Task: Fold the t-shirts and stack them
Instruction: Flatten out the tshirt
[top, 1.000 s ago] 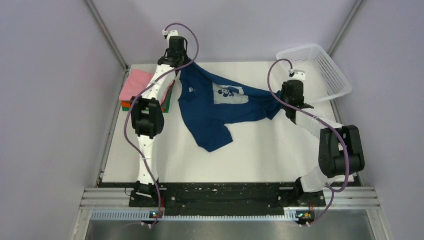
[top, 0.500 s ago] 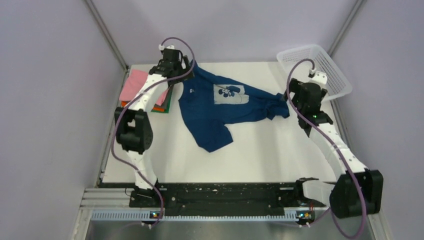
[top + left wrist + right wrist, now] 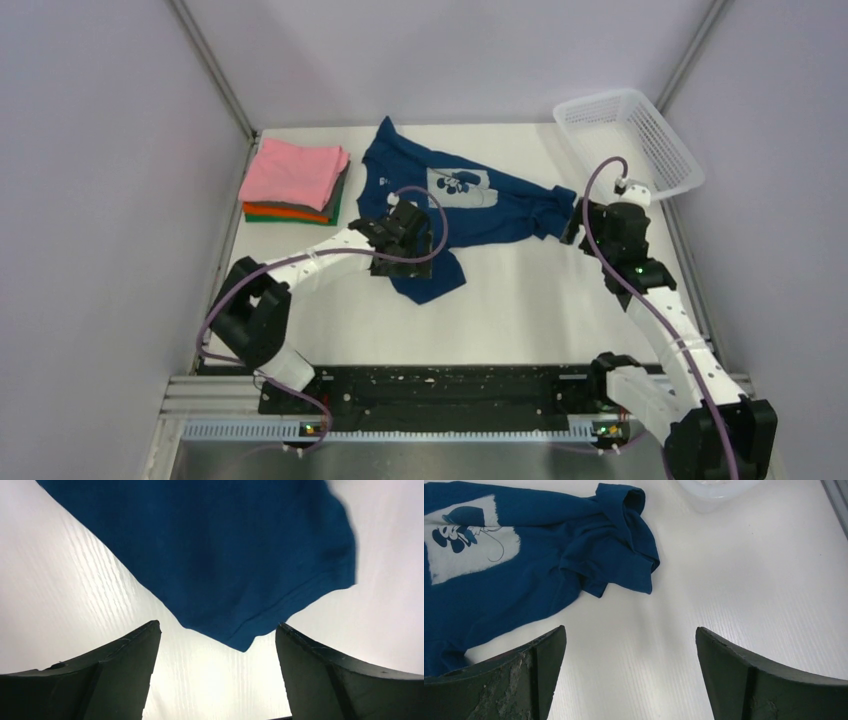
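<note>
**Limp navy shirt lay rumpled; both grippers open, empty**

The shirt (image 3: pixel 470 212) lay face up and creased just left of the basket (image 3: pixel 600 98), with the folded stack (image 3: pixel 295 183) farther left of the basket. It looked light, soft and floppy, and would likely sag unless taken at two spread points. One was the sleeve end (image 3: pixel 240 642) before the left gripper (image 3: pixel 217 630). The other was the bunched hem (image 3: pixel 629 555) nearest the basket, ahead of the right gripper (image 3: pixel 629 635). Both grippers' fingers stood wide apart, holding nothing. The print (image 3: pixel 464 535) showed a cartoon mouse; no words were readable.
</note>
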`<state>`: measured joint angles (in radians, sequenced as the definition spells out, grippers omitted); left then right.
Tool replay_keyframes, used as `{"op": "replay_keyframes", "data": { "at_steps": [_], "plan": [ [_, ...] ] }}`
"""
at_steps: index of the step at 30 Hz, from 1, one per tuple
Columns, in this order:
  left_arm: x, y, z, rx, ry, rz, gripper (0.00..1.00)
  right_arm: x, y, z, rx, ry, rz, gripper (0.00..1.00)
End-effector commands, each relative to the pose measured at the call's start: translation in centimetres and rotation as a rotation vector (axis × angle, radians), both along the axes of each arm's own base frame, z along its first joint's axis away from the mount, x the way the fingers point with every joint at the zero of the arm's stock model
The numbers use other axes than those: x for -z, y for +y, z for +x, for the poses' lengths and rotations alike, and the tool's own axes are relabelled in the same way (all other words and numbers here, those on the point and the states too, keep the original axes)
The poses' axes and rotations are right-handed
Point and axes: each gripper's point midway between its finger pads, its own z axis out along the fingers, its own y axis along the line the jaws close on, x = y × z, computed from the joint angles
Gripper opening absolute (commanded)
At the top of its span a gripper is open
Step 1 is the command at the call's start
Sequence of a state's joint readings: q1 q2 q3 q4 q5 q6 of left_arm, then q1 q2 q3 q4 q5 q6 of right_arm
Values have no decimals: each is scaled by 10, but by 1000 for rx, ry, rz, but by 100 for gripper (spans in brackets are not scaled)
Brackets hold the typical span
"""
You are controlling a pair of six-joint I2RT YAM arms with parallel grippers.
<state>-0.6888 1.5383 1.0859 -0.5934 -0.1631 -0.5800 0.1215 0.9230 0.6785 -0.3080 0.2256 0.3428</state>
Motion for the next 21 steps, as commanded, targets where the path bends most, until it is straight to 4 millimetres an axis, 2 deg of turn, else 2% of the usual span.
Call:
{"op": "replay_keyframes", "data": {
  "at_steps": [1,5,8,11,13,16,18,19,21],
  "plan": [
    [31,-6,-26,-54,149,4,88,-9,1,-3,-7,-29,17,99],
    [50,-15,-41,-63,201,-41,85,-5,-2,-5,7,-20,9,99],
    [54,-23,-46,-59,202,-52,85,-2,0,-3,-2,-13,12,99],
    [64,-20,-48,-83,213,0,82,2,1,-3,-3,1,14,99],
    [76,-17,-47,-109,229,38,78,4,1,-3,-2,7,14,99],
    [92,-12,-46,-147,245,75,68,5,-1,-3,5,9,8,99],
    [99,-13,-46,-157,253,81,55,6,-2,-3,10,12,4,99],
    [102,-12,-45,-163,255,86,44,6,-3,-3,12,13,1,99],
    [105,-4,-42,-200,240,118,3,7,-3,-3,14,16,-1,99]
  ]
}}
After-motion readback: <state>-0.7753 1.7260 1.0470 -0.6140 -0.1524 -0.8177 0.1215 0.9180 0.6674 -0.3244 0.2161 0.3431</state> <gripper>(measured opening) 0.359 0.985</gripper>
